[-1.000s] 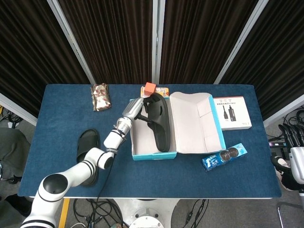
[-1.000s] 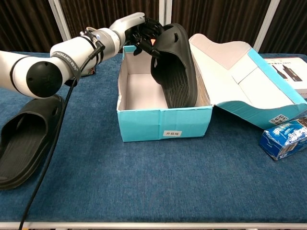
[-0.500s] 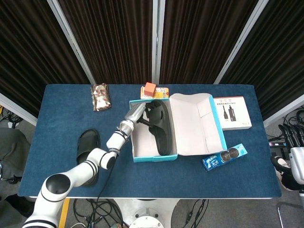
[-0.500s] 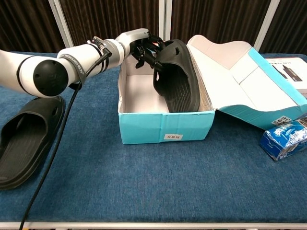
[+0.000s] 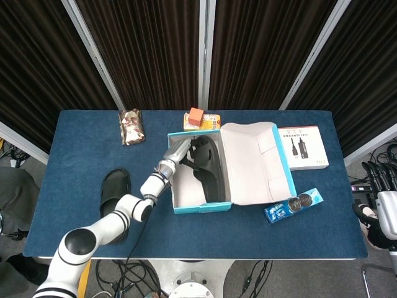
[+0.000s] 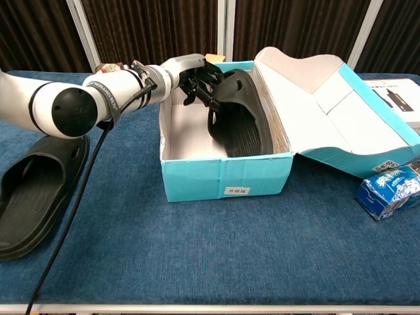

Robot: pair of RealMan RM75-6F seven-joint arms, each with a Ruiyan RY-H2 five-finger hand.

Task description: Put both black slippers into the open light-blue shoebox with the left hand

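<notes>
As first black rubber slipper [image 6: 239, 121] sinks lower into open light-blue cardboard shoebox [image 6: 226, 177] than a second ago, left hand [image 6: 197, 80] still pinches its far end. Second black slipper [image 6: 36, 190] waits on blue desk [image 6: 197, 256], near left.

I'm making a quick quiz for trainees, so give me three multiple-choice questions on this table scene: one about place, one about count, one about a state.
1. Where does the second black rubber slipper lie?
A. on the blue tablecloth, left of the box
B. inside the box
C. on the white carton

2. How many black slippers show?
A. one
B. two
C. three

3. The light-blue cardboard shoebox's lid is:
A. shut
B. folded open
C. missing

Answers:
1 A: the slipper on the cloth lies outside the shoebox.
2 B: the other slipper sits in the box, gripped by the left hand.
3 B: the lid lies back.
</notes>
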